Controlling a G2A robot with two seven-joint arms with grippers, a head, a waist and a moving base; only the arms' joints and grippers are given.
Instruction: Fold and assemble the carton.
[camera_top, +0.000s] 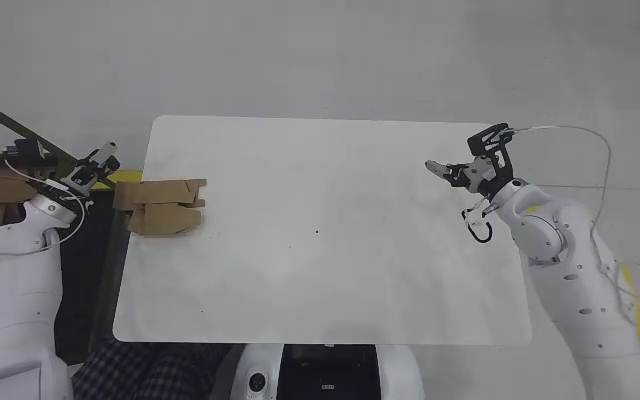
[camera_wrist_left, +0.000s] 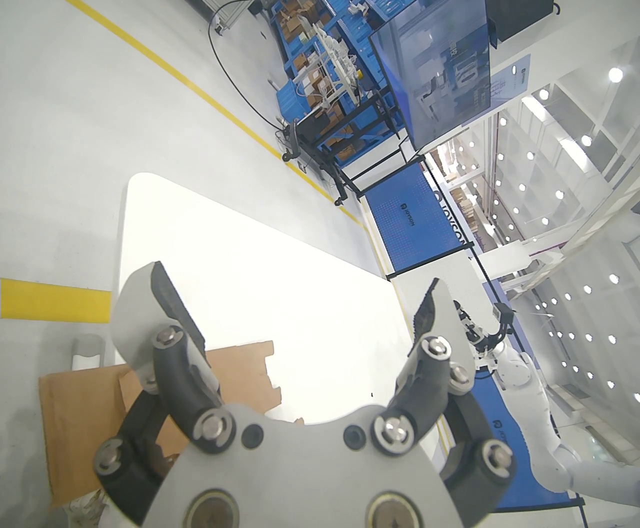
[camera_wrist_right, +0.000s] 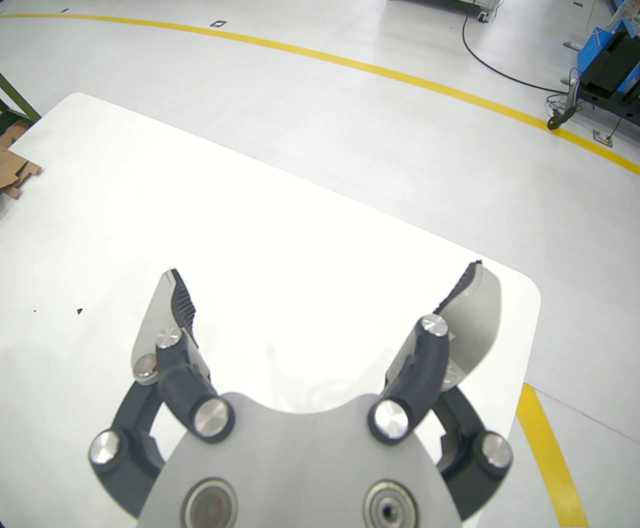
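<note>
Top view: flat carton (camera_top: 160, 205) overhung table (camera_top: 330, 290) edge; left gripper (camera_wrist_left: 298, 274) and right gripper (camera_wrist_right: 325, 267) gaped wide, empty. Nudge risked carton sliding off.

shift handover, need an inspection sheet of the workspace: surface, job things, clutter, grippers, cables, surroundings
surface: white table, rounded corners
job's things: brown carton, flat and not assembled, overhanging the table edge on the left arm's side
clutter: one small dark speck on the table
grippers: left gripper open, off the table edge beside the carton, not gripping it; right gripper open above the opposite end of the table, holding nothing
cables: thin cable looping off the right arm; black cable on the floor
surroundings: yellow floor line, blue racks, screen
</note>
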